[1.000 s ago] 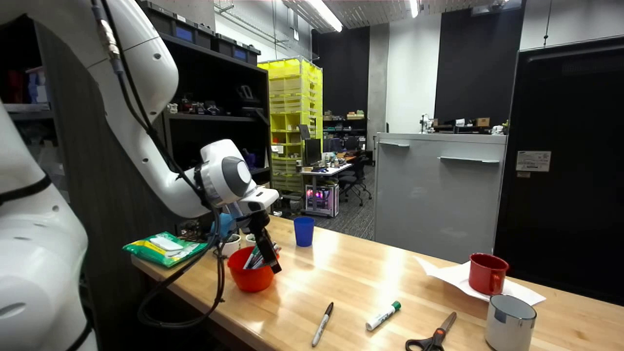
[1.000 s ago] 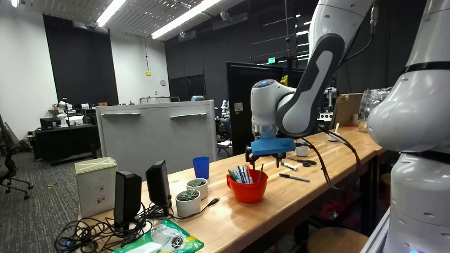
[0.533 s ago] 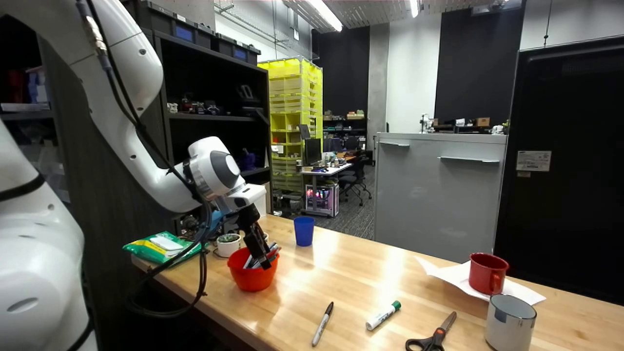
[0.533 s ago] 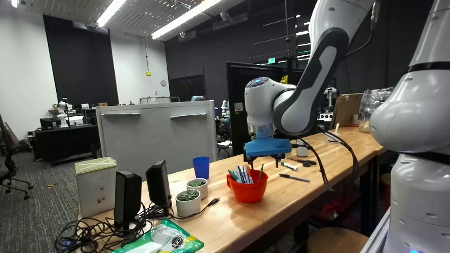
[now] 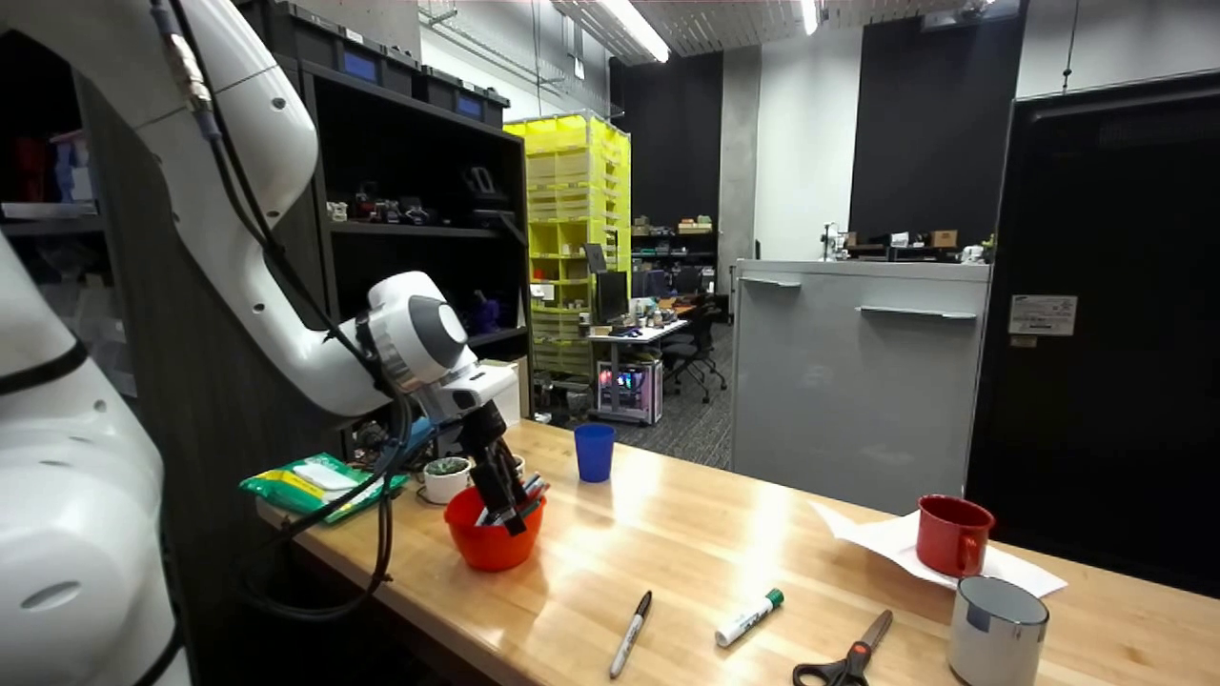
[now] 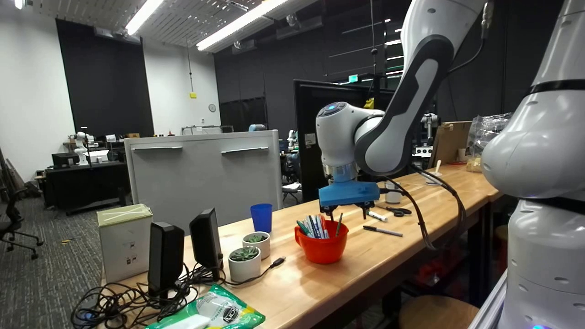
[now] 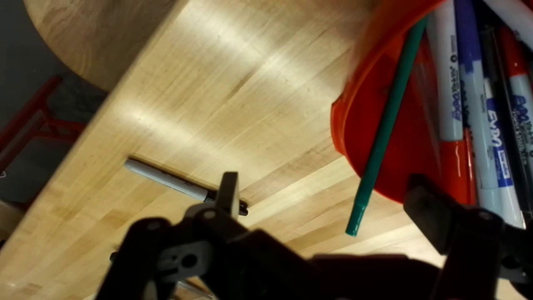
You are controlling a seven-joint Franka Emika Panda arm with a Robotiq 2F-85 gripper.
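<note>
In the wrist view, shows the gripper (image 7: pixel 327 202) with jaws spread wide, a slim green stick (image 7: pixel 385 125) in the gap, slanting out of a red bowl (image 7: pixel 368 118), and markers (image 7: pixel 481 125) in the way to one side. In an exterior view, has a red mug (image 5: pixel 953 534) well apart. In an exterior view, sets a cable plug (image 6: pixel 277 262) near the bowl, speakers (image 6: pixel 165 256) farther off.

Blue cup (image 5: pixel 594 453) stood upright on tabletop (image 5: pixel 667 534) | red mug (image 5: pixel 945 534) rested on white paper (image 5: pixel 891 543) | two black speakers (image 6: pixel 165 258) stood among tangled cables (image 6: pixel 109 310)
</note>
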